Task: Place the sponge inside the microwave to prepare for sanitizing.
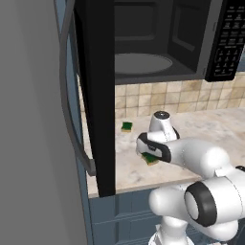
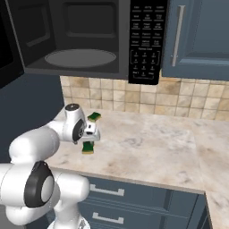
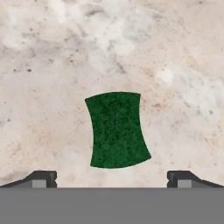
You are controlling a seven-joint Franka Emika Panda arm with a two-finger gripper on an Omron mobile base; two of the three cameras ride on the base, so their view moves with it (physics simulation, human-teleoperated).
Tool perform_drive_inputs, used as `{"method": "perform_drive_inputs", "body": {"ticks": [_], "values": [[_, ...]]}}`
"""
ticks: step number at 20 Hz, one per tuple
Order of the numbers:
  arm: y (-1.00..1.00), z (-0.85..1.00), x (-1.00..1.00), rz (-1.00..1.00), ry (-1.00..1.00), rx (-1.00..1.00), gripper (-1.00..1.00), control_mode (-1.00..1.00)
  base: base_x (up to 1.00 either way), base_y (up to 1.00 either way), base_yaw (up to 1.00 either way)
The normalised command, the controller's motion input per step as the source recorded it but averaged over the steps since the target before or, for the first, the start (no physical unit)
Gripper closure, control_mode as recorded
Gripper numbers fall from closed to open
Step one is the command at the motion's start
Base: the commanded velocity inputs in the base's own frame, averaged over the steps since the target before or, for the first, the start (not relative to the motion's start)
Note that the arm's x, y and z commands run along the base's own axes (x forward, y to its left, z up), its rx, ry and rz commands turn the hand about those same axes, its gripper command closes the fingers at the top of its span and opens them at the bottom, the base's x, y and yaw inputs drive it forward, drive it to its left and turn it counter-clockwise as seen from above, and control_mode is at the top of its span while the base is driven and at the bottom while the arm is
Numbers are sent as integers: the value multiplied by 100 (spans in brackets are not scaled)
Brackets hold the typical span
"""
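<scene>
The sponge [image 3: 117, 130], green on top with a tan-yellow layer below, lies flat on the marble counter [image 2: 147, 143]; it also shows as sponge [image 1: 152, 159] and sponge [image 2: 88, 148]. My gripper [image 3: 112, 180] points straight down over it, open, fingertips [image 3: 43, 178] wide to either side, with nothing held. Seen from the base, the gripper [image 1: 147, 152] [image 2: 91, 135] hovers just above the sponge. The black microwave [image 1: 158, 43] [image 2: 80, 36] hangs above the counter with its door [image 1: 98, 95] swung open and its round turntable [image 2: 80, 57] bare.
A smaller, squarer green sponge [image 1: 127, 126] [image 2: 94, 116] sits near the tiled backsplash behind my gripper. The open door's curved handle [image 1: 72, 124] juts out at the left. The keypad panel [image 2: 144, 40] and a blue cabinet [image 2: 197, 36] are to the right.
</scene>
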Motion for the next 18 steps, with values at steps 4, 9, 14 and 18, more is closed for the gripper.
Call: {"method": "perform_drive_inputs", "body": {"ticks": [4, 9, 14, 18], "values": [[0, -31, 5, 0, 1, 0, -100, -100, 0, 0, 0], [0, -30, 8, 0, 0, 0, -100, -100, 0, 0, 0], [0, -22, 18, 0, 0, 0, -100, -100, 0, 0, 0], [0, -17, 26, 0, 0, 0, -100, -100, 0, 0, 0]]}}
